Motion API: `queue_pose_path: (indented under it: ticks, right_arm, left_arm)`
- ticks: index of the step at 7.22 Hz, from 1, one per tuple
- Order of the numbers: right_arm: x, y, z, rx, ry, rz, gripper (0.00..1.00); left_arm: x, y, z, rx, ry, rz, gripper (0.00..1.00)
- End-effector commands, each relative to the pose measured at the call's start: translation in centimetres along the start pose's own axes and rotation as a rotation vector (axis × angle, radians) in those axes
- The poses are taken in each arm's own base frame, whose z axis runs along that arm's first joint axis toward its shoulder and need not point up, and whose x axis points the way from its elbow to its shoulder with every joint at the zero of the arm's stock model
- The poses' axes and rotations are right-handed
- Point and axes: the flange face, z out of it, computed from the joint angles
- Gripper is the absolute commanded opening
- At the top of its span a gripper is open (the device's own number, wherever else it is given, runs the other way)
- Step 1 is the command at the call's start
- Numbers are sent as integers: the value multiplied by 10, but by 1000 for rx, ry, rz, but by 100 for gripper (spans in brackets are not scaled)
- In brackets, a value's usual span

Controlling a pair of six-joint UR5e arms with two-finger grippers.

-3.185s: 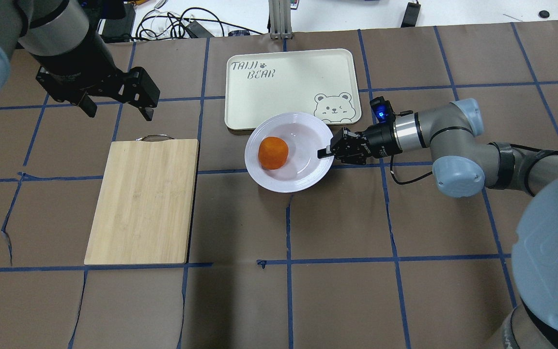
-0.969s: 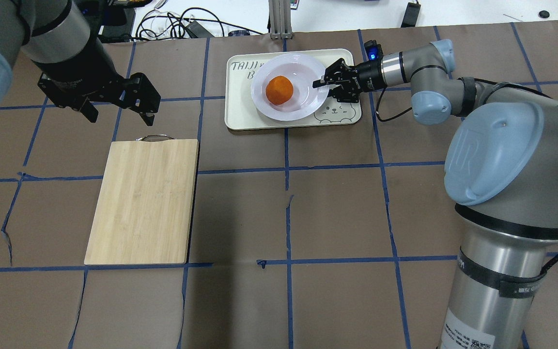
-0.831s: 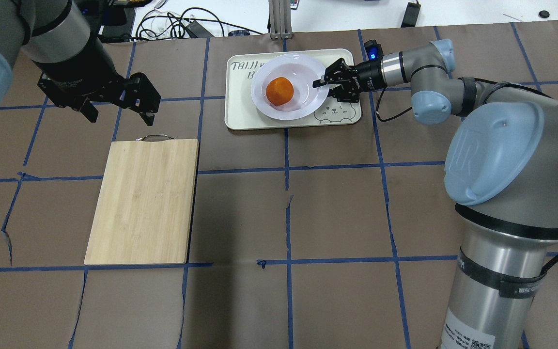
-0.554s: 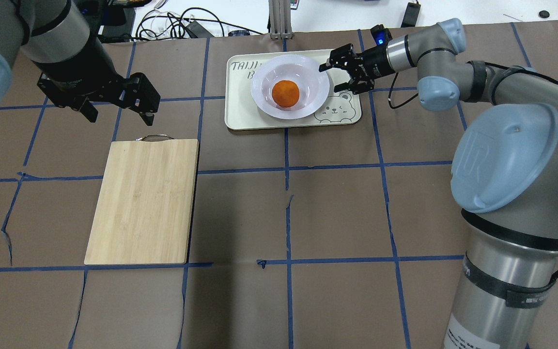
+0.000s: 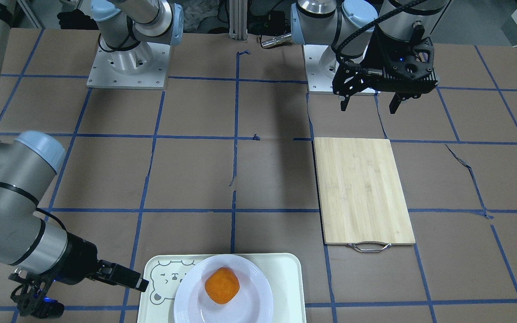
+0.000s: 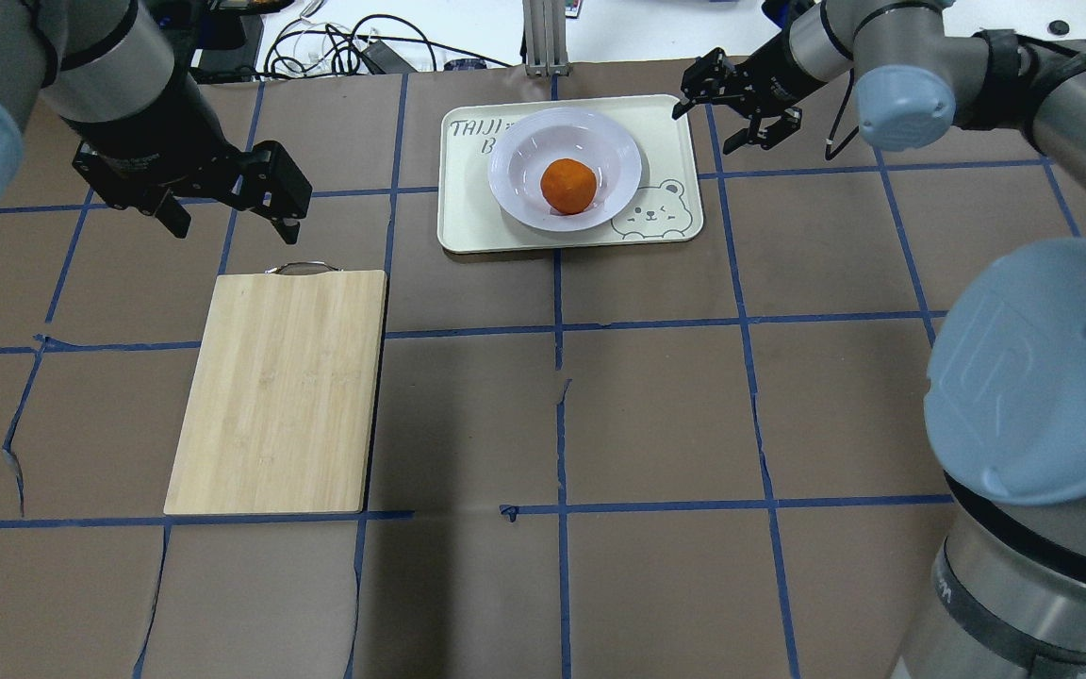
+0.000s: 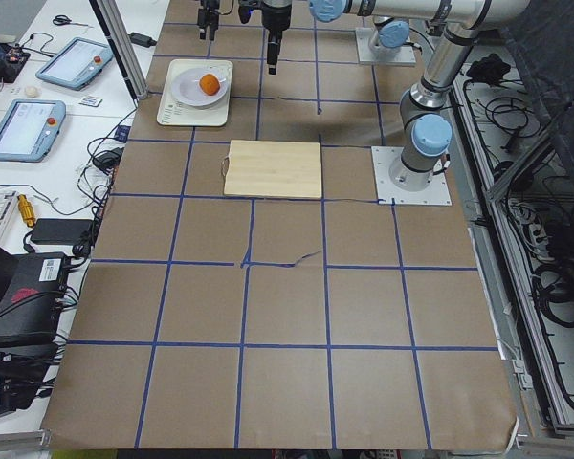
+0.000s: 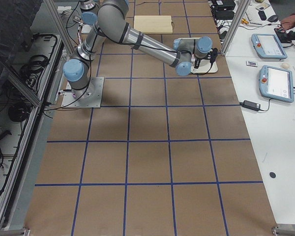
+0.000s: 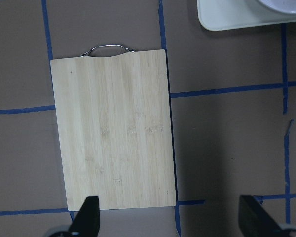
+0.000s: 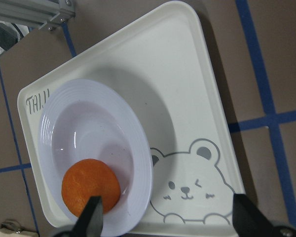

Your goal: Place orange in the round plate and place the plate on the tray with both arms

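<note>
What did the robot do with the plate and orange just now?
The right tool carried the glossy white round plate, with the small bright-orange fruit in it, from the table onto the pale rectangular tray, then let go and pulled away, open. The left tool, open, and the bamboo cutting board stayed put.
</note>
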Motion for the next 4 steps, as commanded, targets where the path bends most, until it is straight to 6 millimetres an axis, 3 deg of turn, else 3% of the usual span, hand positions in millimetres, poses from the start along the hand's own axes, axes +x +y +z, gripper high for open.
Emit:
queue_pose_path:
  ticks: [1,2,3,4]
  right_arm:
    - [-56,71,-73,-68,231,-29,92]
    - [-80,106,-113,-41,339,-78,93]
    - [-100,138,-134,-38,457,-127,94]
    - [-104,163,-149,-69,515,-133,93]
  left_arm:
    - [0,0,0,-4,-1,0,100]
    - [0,0,1,-3,-1,0,100]
    - [0,0,0,-1,0,0,100]
    - [0,0,0,-1,-1,0,100]
